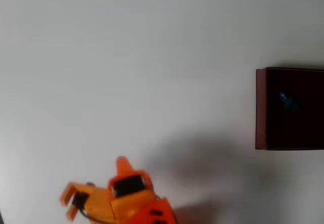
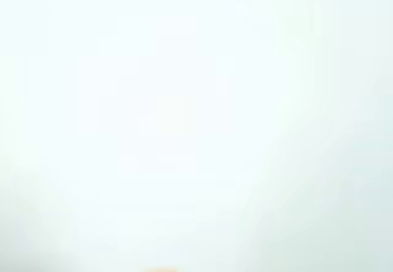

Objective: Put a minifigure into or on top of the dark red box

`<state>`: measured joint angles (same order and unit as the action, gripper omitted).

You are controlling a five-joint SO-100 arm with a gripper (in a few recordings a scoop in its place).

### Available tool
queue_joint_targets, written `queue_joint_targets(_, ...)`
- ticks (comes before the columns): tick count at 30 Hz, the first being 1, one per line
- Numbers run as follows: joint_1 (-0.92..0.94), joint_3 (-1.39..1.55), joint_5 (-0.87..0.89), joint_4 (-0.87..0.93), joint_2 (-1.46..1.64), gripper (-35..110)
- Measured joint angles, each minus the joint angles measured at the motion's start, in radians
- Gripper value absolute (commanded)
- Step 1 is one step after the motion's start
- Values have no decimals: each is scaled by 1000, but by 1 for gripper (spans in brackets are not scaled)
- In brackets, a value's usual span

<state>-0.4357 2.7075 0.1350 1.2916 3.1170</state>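
From the overhead view I have my gripper (image 1: pixel 96 191) at the lower left of the frame, orange against the white table (image 1: pixel 126 72). One pointed finger juts upward in the picture and a blunter part sticks out to the left, but from this angle I cannot tell how far the jaws stand apart; I see nothing between them. The wrist view gives me only washed-out white, so no help there.

Moving outward, a soft shadow of the arm spreads to the right of it across bare table. Well apart, at the right edge at mid-height, sits the dark red box (image 1: pixel 260 107), its thin left wall lighter than the near-black inside. A small blue speck in that dark interior reads as the minifigure (image 1: pixel 287 100), lying in the upper part of the box.

I judge the placing done.
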Motion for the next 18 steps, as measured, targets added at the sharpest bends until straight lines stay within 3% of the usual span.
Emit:
queue_joint_targets(6,-11,95,-21,121,213,0)
queue_joint_targets(18,-114,290,-124,54,236,0)
